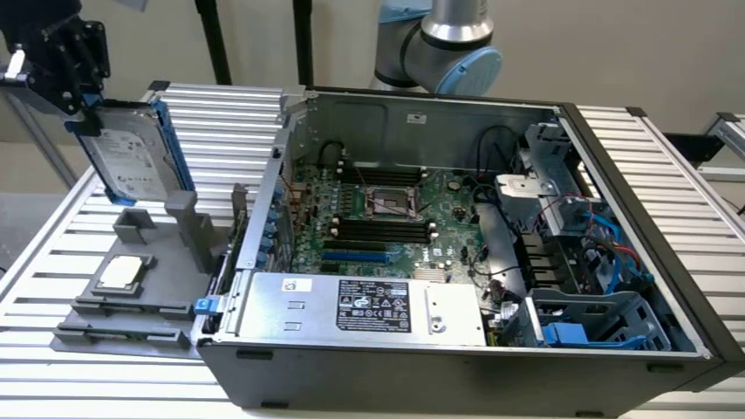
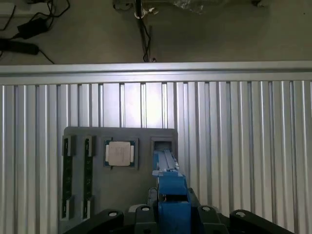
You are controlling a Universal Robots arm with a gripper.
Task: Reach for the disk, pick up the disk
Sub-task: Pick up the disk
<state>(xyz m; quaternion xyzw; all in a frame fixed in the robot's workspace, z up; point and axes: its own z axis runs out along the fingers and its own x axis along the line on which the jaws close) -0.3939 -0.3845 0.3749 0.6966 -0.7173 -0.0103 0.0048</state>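
While the open computer case [image 1: 466,375] takes up most of the slatted aluminium table [image 1: 222,122], the work sits at the exterior view's left. There a grey fixture [image 1: 174,236] with upright slots stands on the slats just beside the case. The disk [image 1: 134,153] hangs above that fixture, on edge and slightly tilted. Its lower end looks just clear of the empty slot beneath it, so the pick-up appears largely done. The gripper [image 1: 84,105] has its jaws partly closed, clamped on the disk's upper end across its thin dimension. In the wrist view the blue carrier runs straight out from between the black fingers [image 2: 207,214]. I judge the disk to be stiff and fairly dense for its size, with smooth metal faces that could slip and a plastic frame that may give a little. It is also sensitive to knocks. A firm hold at the short end, on the carrier rails and off the printed label, looks right. A small square chip [image 1: 122,272] rests in its own recess on the fixture, well apart from the disk.
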